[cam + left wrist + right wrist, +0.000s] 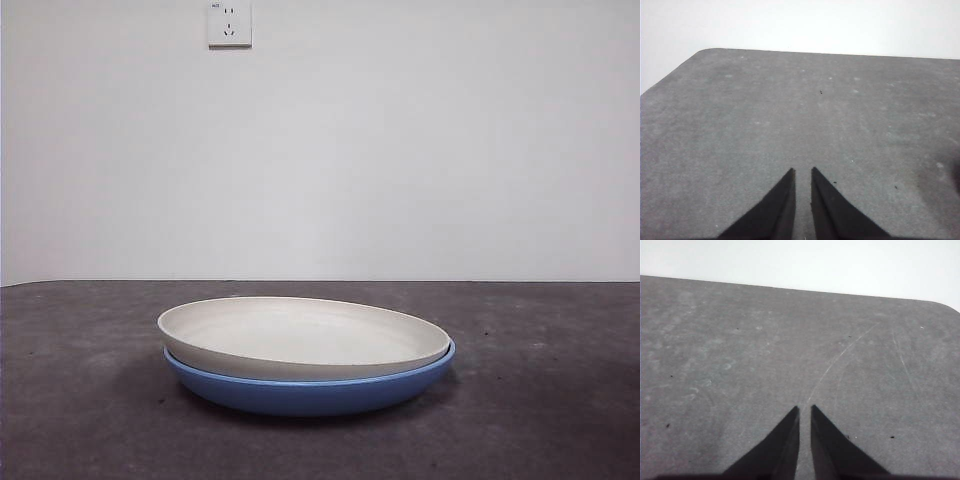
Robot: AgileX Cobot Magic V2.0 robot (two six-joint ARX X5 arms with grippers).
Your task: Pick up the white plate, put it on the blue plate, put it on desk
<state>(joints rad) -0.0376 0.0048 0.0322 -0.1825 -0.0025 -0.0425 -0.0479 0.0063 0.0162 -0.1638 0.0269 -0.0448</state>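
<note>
Front view, white plate (300,335) nested on blue plate (310,392) mid desk (80,420), both hands clenched, nothing held.

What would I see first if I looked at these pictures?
The white plate sitting nested in the blue plate, mid-desk. A wall socket sits high on the wall behind. Neither end effector is near the plates.

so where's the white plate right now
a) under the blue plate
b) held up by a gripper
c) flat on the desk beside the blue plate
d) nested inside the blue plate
d: the white plate sits nested in the blue plate, a little askew, with no gripper near it.
</note>
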